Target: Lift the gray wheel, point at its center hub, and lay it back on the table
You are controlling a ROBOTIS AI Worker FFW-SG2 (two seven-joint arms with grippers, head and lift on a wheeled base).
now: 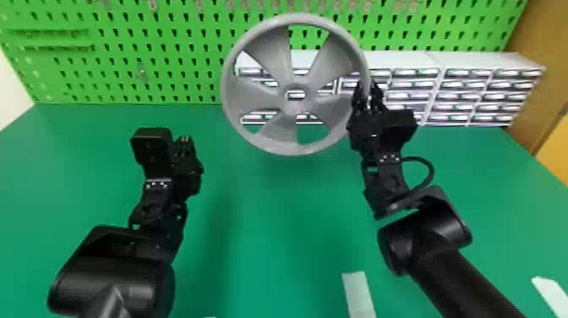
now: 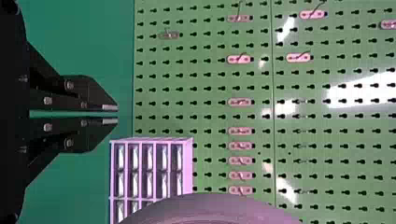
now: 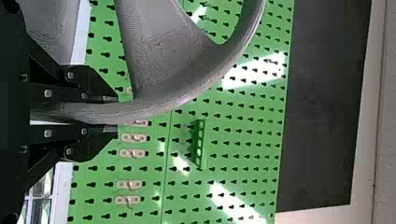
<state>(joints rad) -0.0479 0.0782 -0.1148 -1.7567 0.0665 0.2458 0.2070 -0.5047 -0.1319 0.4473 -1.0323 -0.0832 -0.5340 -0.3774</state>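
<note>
Evidently the lift was done and the pointing was the step in hand: the gray wheel (image 1: 270, 101) stood upright above the bench (image 1: 274, 211), its open face toward the head view. The right hand (image 1: 367, 90) gripped the rim (image 3: 154, 112), one finger to each side of it. The left hand (image 2: 116, 114) was empty, its two fingers brought together, well apart from the wheel over the robot's left side. Next, I judged, that closed pair had to travel inward and up to the center hub (image 1: 292, 109), while the right hand kept the wheel steady; a hard touch there could have twisted it in a grip held at one edge. Laying it back remained to be done. The bench top was a plain green, with a pale strip (image 1: 359, 294) near its front edge and another (image 1: 551, 291) farther to the right. Behind it rose a green pegboard (image 1: 169, 55) with small hooks (image 2: 240, 101), white drawer units (image 1: 486, 59) along its foot, and brown paneling (image 1: 534, 84) at the right.
</note>
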